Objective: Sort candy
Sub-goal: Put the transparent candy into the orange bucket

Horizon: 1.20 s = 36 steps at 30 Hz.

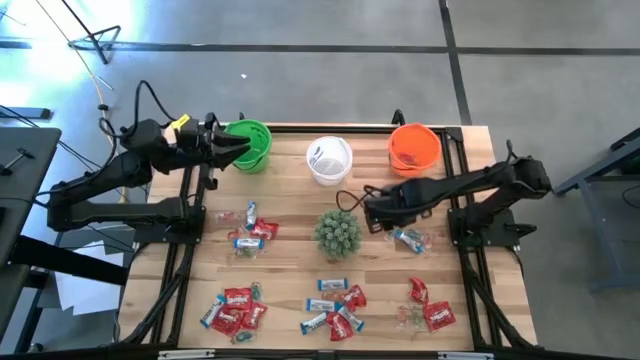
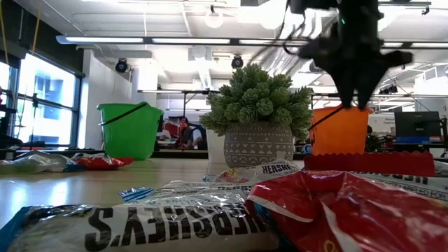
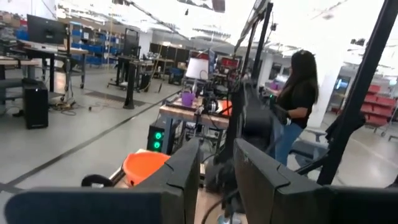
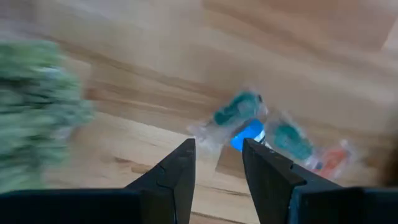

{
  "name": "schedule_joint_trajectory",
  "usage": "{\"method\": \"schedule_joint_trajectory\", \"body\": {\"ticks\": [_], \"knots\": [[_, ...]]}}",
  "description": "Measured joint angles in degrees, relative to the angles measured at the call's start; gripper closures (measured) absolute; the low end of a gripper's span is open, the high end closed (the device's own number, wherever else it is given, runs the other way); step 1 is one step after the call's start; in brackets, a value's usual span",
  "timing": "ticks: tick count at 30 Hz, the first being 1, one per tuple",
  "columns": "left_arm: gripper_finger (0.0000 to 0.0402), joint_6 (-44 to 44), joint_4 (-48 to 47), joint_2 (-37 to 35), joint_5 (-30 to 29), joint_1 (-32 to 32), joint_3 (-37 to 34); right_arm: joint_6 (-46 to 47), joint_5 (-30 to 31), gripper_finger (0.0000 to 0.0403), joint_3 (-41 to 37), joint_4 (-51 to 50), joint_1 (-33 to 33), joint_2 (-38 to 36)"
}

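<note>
From above, we see the candy [image 1: 243, 232] spread in loose mixed heaps over the wooden table [image 1: 290, 270], red and blue-and-white wrappers together, with three cups lined along the far edge as likely bins: a green cup [image 1: 252, 146], a white cup [image 1: 329, 160] and an orange cup [image 1: 414, 148]; a spiky potted plant [image 1: 338, 233] sits in the middle as clutter to work around. Our left gripper [image 1: 238, 146] is held high above the table, pointing level across it and empty, and our right gripper [image 1: 372, 210] hangs between the plant and a small heap of sweets [image 1: 410, 238], presumably lining up a pick. From table height, wrapped sweets [image 2: 189, 220] fill the near ground, the plant stands mid-table, and a dark gripper [image 2: 353, 87] hangs in front of the orange cup, clear of the tabletop. Through the left wrist camera we look across the room past the orange cup [image 3: 144, 169]; the left fingers [image 3: 180, 180] stand a little apart with nothing between them. Through the right wrist camera, the right fingers [image 4: 179, 171] are likewise parted and empty, aimed down at a few clear-wrapped blue and teal sweets [image 4: 249, 127] lying on the wood just beyond the tips, not yet touched.
</note>
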Motion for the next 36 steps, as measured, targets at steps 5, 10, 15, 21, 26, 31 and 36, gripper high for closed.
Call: {"method": "schedule_joint_trajectory", "body": {"ticks": [5,10,15,21,26,31,36], "knots": [[0.0319,-2.32,-0.04,-1.72,-0.02,0.01,0.00,7.53,-0.89,0.0274,-6.14,3.71,1.74,0.00],[0.0319,-4.41,0.22,-2.64,-0.04,0.02,0.00,15.70,-0.84,0.0274,-11.80,8.57,2.81,0.00],[0.0319,-4.84,0.78,-2.95,-0.05,0.00,0.00,21.74,0.94,0.0274,-18.11,19.53,3.02,0.00],[0.0319,-4.80,0.83,-3.00,-0.06,0.01,0.02,28.33,4.05,0.0274,-24.12,29.67,3.11,-0.32],[0.0319,-3.81,0.79,-3.02,-0.07,0.00,0.02,29.00,4.34,0.0274,-25.08,29.93,3.09,-0.31],[0.0319,-3.79,0.79,-3.00,-0.09,0.00,0.02,29.03,4.39,0.0277,-25.12,29.38,3.07,-0.23],[0.0319,-3.32,0.79,-3.00,-0.09,0.00,0.02,29.08,4.25,0.0317,-25.14,27.58,3.07,-0.13]]}}
